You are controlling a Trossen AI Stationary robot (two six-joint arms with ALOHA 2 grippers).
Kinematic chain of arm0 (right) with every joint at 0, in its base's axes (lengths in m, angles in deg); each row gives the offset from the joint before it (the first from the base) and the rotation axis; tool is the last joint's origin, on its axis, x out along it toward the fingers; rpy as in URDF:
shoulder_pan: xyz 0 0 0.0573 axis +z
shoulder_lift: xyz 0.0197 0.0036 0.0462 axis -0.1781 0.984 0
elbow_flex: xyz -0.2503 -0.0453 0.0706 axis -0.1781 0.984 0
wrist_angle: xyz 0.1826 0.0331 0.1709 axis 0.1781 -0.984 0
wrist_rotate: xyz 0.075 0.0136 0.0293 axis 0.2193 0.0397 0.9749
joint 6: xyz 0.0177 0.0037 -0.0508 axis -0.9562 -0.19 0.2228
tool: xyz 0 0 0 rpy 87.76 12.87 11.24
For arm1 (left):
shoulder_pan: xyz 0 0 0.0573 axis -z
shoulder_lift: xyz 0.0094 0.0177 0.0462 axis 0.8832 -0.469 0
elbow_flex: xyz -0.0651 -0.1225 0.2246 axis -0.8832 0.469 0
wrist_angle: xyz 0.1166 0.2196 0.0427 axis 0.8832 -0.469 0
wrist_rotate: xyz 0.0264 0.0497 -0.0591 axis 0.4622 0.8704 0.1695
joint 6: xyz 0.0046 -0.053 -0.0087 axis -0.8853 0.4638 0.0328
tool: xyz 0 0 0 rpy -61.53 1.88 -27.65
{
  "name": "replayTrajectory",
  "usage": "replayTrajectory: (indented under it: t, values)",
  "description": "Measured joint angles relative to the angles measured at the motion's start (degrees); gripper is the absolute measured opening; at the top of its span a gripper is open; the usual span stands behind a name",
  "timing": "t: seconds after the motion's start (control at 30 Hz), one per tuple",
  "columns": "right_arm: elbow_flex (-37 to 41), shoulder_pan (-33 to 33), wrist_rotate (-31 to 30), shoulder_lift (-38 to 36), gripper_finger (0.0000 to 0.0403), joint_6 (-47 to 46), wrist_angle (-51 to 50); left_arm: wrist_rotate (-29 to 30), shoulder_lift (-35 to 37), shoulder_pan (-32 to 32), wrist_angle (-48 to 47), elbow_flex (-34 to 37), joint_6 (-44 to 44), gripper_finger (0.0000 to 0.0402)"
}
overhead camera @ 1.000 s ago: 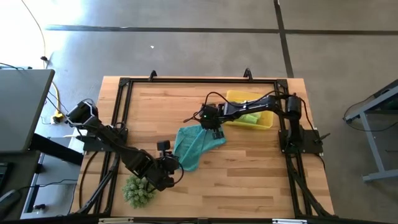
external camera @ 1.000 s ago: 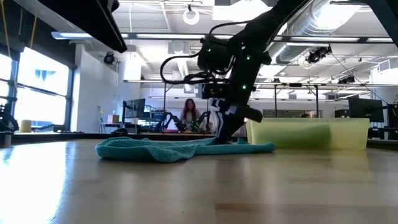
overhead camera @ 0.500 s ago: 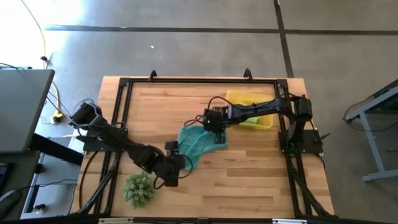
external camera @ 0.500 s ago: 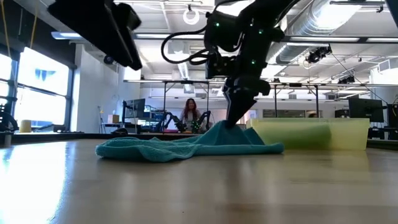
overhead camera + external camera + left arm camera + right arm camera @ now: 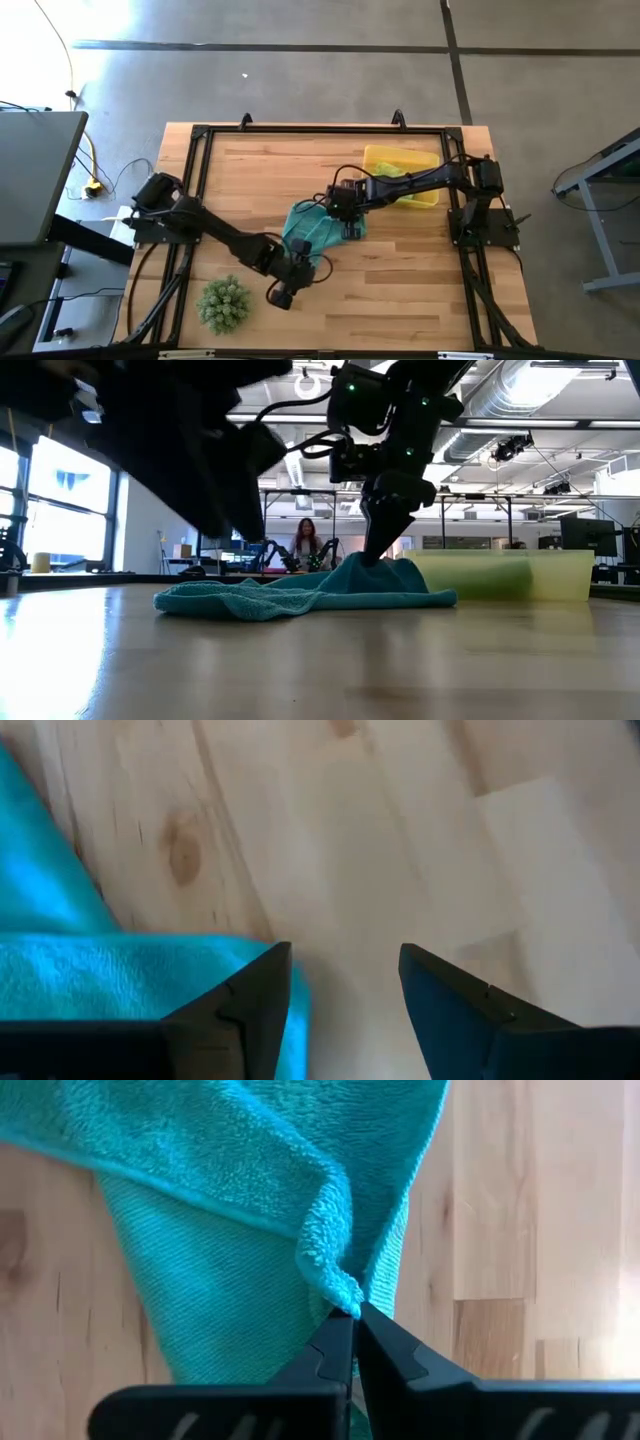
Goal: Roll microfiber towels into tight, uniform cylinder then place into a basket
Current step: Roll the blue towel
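Pinching a raised fold of the teal towel (image 5: pixel 250 1190) with the clenched right gripper (image 5: pixel 352 1325), cloth lying mid-worktop (image 5: pixel 400 290) just beside the yellow basket (image 5: pixel 428 199) | hovering the released left gripper (image 5: pixel 345 980) at the towel's near edge, fingers apart over bare wood | sitting green towel (image 5: pixel 405 188) inside basket

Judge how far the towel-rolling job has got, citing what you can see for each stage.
Done: lime-green towels already lie in the yellow basket. In hand: the right tool is shut on a pinched fold of the teal towel, which is still crumpled, not rolled; the left tool is open at its near edge. Left: rolling the teal towel tight and placing it in the basket.
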Motion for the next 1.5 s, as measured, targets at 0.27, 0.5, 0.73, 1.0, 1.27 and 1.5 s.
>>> replayTrajectory:
  t: [0.27, 0.5, 0.73, 1.0, 1.27, 1.5]
  values:
    - [0.0, 0.0, 0.0, 0.0, 0.0000, -0.9, 0.7, 2.5, -4.9, -1.7, -0.1, 0.0, 0.0, 0.0176]
    - [0.0, 0.0, 0.0, 0.0, 0.0000, -0.9, 0.8, 8.0, -8.0, -1.5, -1.5, -0.2, 2.6, 0.0174]
    - [0.0, 0.6, -0.6, 0.0, 0.0000, -0.9, -0.1, 10.5, -7.7, -0.1, -1.4, -0.1, 4.7, 0.0111]
    - [0.0, 3.2, -9.0, 0.0, 0.0000, 2.0, -3.2, 12.3, -3.6, 1.2, -3.4, 0.1, 9.0, 0.0006]
    - [0.0, 6.0, -17.0, -0.5, 0.0000, 6.7, -6.2, 15.5, 5.5, 2.3, -5.0, 0.1, 16.6, 0.0002]
    - [0.0, 10.8, -23.8, -0.5, 0.0000, 12.0, -6.5, 17.5, 11.7, 4.3, -11.1, 0.0, 25.0, 0.0001]
